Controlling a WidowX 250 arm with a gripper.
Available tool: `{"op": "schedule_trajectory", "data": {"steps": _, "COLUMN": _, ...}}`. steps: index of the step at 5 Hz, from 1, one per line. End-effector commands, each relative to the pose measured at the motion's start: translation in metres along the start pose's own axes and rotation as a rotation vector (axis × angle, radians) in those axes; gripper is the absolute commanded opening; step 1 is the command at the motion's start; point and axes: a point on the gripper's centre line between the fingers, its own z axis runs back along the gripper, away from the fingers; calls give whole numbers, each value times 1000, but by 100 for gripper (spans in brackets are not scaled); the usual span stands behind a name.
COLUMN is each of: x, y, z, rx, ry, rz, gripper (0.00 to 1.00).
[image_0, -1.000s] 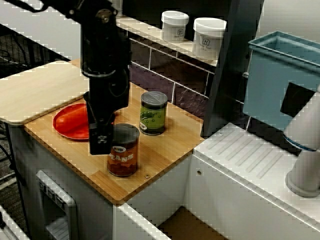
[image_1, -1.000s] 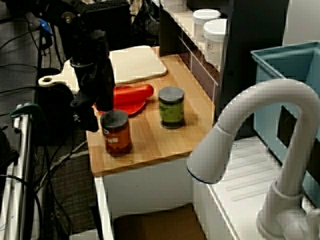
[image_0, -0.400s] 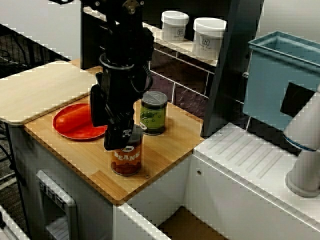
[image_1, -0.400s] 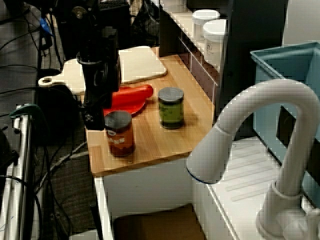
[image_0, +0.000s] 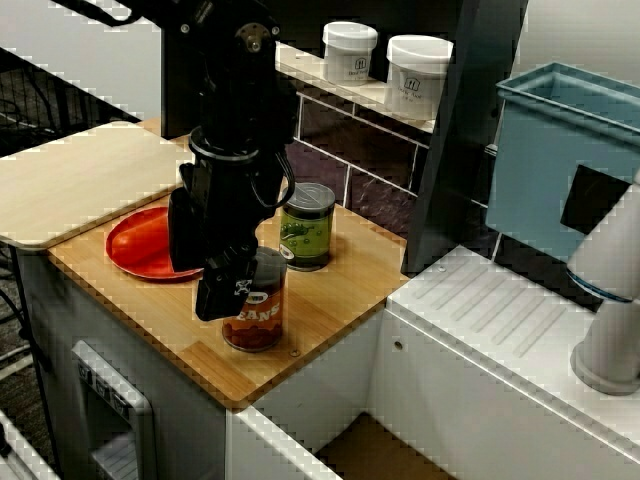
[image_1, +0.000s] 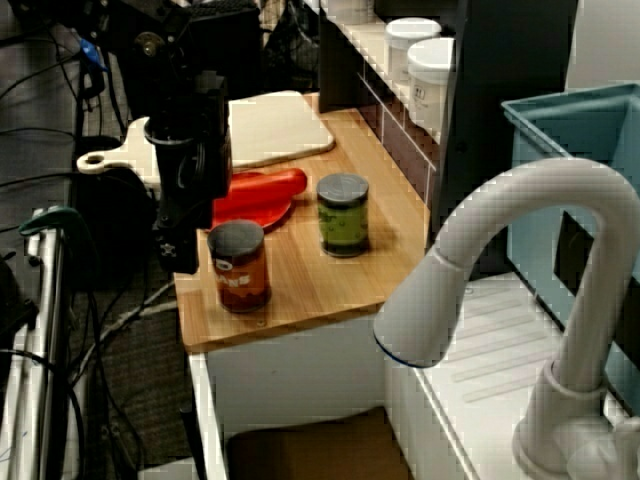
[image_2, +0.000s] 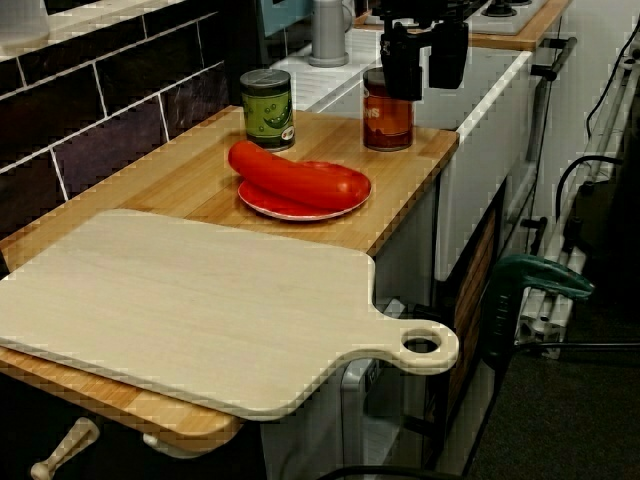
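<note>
Red plate (image_0: 125, 255) sits left on the desk (image_0: 340, 290). Next right, the fingers (image_2: 401, 75) hang low and spread apart, holding nothing. The beans can (image_0: 256, 312) stands upright just right of them at the near edge, not between them, with the green can (image_0: 306, 228) farther right.

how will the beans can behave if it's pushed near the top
The beans can looks like rigid metal, so it probably won't dent. Taller than wide and upright, it may tip if pushed high. On its side it would likely roll.
</note>
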Motion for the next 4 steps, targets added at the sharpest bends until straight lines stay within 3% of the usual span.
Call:
{"op": "schedule_trajectory", "data": {"steps": 1, "x": -3, "y": -2, "z": 17, "rx": -25, "ry": -32, "rz": 26, "gripper": 100}}
{"op": "schedule_trajectory", "data": {"steps": 2, "x": 4, "y": 7, "z": 12, "rx": 3, "ry": -75, "rz": 47, "gripper": 100}}
{"op": "schedule_trajectory", "data": {"steps": 4, "x": 24, "y": 23, "z": 3, "rx": -2, "ry": -84, "rz": 81, "gripper": 100}}
